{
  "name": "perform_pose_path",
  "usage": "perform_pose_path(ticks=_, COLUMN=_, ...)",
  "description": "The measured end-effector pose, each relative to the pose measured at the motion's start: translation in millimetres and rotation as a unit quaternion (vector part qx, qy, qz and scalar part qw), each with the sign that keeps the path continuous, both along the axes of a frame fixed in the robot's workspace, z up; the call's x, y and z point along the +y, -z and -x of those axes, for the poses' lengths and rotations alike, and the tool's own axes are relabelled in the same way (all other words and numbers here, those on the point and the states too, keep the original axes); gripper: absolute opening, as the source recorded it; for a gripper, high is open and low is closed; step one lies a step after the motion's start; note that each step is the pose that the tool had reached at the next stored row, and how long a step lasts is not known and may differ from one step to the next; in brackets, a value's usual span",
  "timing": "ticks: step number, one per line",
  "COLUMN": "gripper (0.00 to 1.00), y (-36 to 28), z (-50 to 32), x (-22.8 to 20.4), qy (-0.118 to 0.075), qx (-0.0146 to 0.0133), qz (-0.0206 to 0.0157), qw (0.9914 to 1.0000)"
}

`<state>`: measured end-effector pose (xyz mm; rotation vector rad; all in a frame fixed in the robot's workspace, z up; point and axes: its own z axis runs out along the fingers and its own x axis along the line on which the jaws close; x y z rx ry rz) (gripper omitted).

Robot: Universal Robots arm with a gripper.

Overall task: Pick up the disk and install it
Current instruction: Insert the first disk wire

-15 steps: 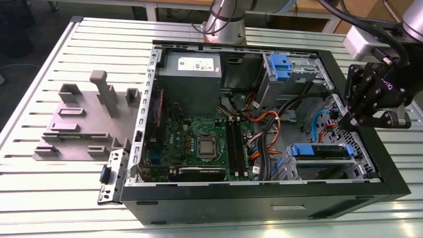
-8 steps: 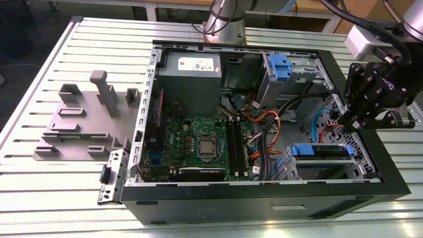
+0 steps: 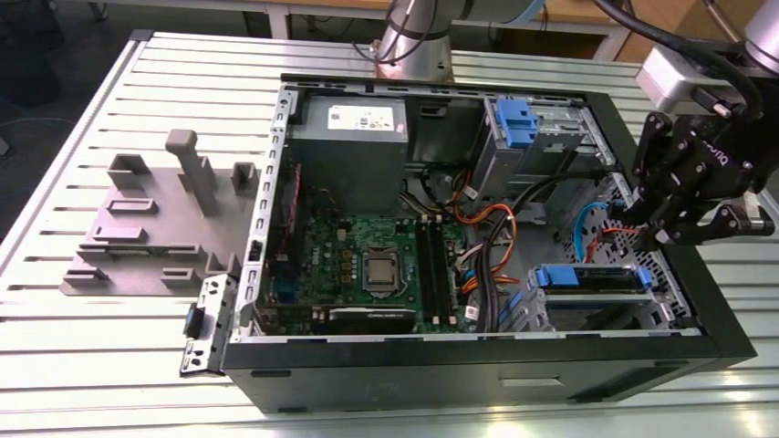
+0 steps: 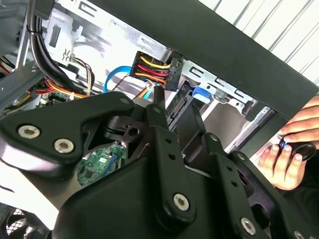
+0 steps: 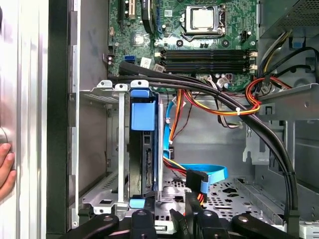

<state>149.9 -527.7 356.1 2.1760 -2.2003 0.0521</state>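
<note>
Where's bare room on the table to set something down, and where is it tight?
On the exterior view's left, the table is bare before and behind the grey fixture beside the case. Inside the case, cables crowd the space near the tool.

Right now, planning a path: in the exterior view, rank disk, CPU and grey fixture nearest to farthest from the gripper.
1. Disk, close beside the gripper.
2. CPU, farther toward the exterior view's left.
3. Grey fixture, at the exterior view's far left.
</note>
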Motion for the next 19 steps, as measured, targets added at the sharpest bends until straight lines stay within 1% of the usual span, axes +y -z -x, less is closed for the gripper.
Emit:
perform_pose_path(ticks=3, gripper=0.37, y=0.0, z=0.0, x=1.3, qy=0.0, qx=0.0, qz=0.0001, qw=1.0)
perform_pose_path(ticks=7, gripper=0.37, y=0.0, z=0.0, x=5.8, qy=0.0, qx=0.0, qz=0.0009, qw=1.0)
perform_pose_path(ticks=10, gripper=0.37, y=0.0, z=-0.6, x=8.6, qy=0.0, qx=0.0, qz=0.0029, qw=1.0)
perform_pose_path(ticks=12, gripper=0.37, y=0.0, z=-1.5, x=9.5, qy=0.0, qx=0.0002, qz=0.0039, qw=0.99999)
perform_pose_path(ticks=17, gripper=0.37, y=0.1, z=-4.8, x=10.2, qy=-0.002, qx=0.0003, qz=0.0089, qw=0.99996)
perform_pose_path(ticks=19, gripper=0.37, y=0.5, z=-5.9, x=10.2, qy=-0.005, qx=0.0003, qz=0.0117, qw=0.99992)
